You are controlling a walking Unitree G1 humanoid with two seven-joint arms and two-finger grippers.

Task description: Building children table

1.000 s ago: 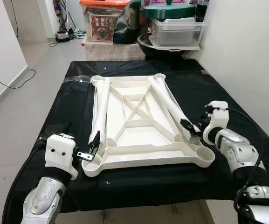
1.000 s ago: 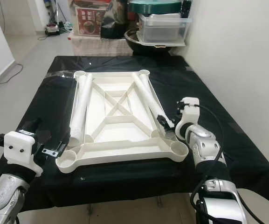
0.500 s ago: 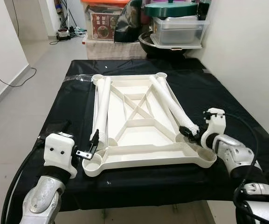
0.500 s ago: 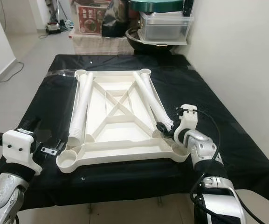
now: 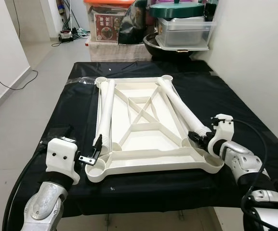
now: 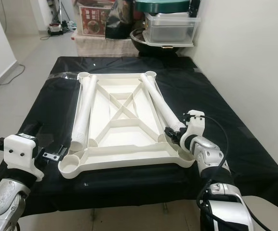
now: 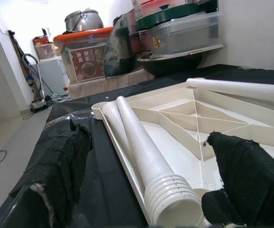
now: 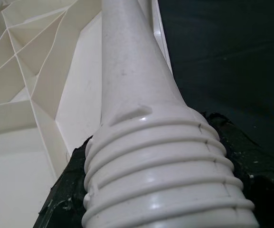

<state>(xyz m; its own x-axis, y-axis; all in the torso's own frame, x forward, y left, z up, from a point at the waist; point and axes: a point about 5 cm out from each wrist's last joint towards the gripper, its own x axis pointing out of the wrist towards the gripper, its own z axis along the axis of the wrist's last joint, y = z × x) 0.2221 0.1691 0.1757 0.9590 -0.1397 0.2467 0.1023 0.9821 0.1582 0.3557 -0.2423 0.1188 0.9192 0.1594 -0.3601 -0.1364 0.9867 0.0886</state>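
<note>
- The left pincer [image 5: 94,153] hangs released at the near-left corner of the black-draped desk [image 5: 71,103], its padded fingers [image 7: 61,166] spread in the air above and to the left of the threaded mouth of the left white plastic tube leg [image 5: 105,113] without touching it.
- That leg lies loose along the left side of the upturned white plastic child's tabletop [image 5: 143,127], which rests flat in the middle of the desk, ribs up, with an empty round socket [image 5: 95,171] at its near-left corner.
- The tabletop looks rigid and light, moulded in one piece; its smooth plastic would likely slide on the cloth if pushed.
- The right white plastic tube leg [image 5: 179,108] runs along the tabletop's right side, its ridged end by the near-right socket [image 5: 210,163].
- The right pincer [image 5: 196,138] is clenched around that ridged collar [image 8: 160,166], pads on both flanks.
- The legs appear hollow, stiff and slick along the shaft; the ridges seem the surest place to grip, since a tapered shaft could slip.
- Storage boxes [image 5: 182,31] stand stacked beyond the desk.
</note>
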